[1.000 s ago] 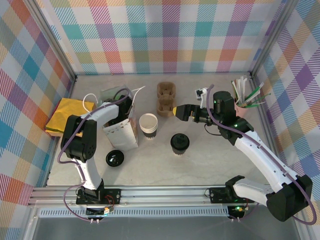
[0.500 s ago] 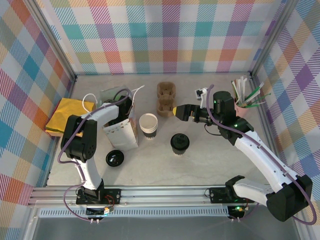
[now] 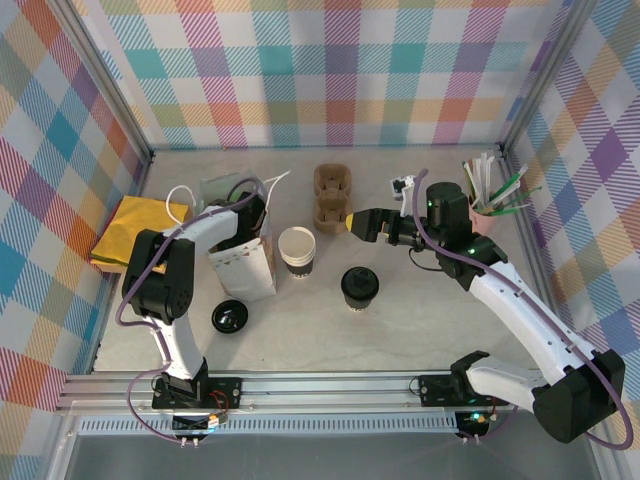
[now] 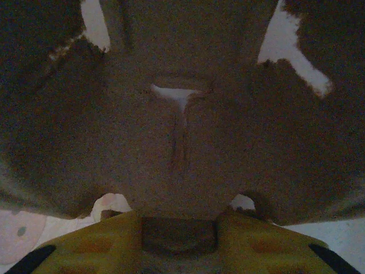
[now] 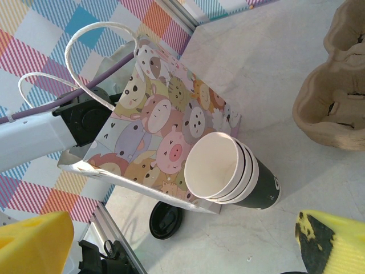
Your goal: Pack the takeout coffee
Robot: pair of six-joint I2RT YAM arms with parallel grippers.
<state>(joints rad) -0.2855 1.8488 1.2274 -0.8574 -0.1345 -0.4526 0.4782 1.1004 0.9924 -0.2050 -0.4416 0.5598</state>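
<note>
The takeout coffee (image 3: 359, 287), a small cup with a black lid, stands on the table in front of the right arm. My right gripper (image 3: 353, 226) hovers behind it, next to the brown cup carrier (image 3: 333, 195), and is open with nothing between its yellow fingers (image 5: 333, 240). My left gripper (image 3: 252, 222) reaches down into the cartoon-print paper bag (image 3: 245, 262). In the left wrist view it is dark. Brown moulded pulp (image 4: 182, 125) lies close in front of the yellow fingers (image 4: 91, 248), and their gap is unclear.
A stack of open white cups (image 3: 297, 250) stands just right of the bag. A loose black lid (image 3: 230, 316) lies in front of the bag. A yellow sheet pile (image 3: 135, 230) sits far left. A pink holder of stirrers (image 3: 490, 195) stands far right.
</note>
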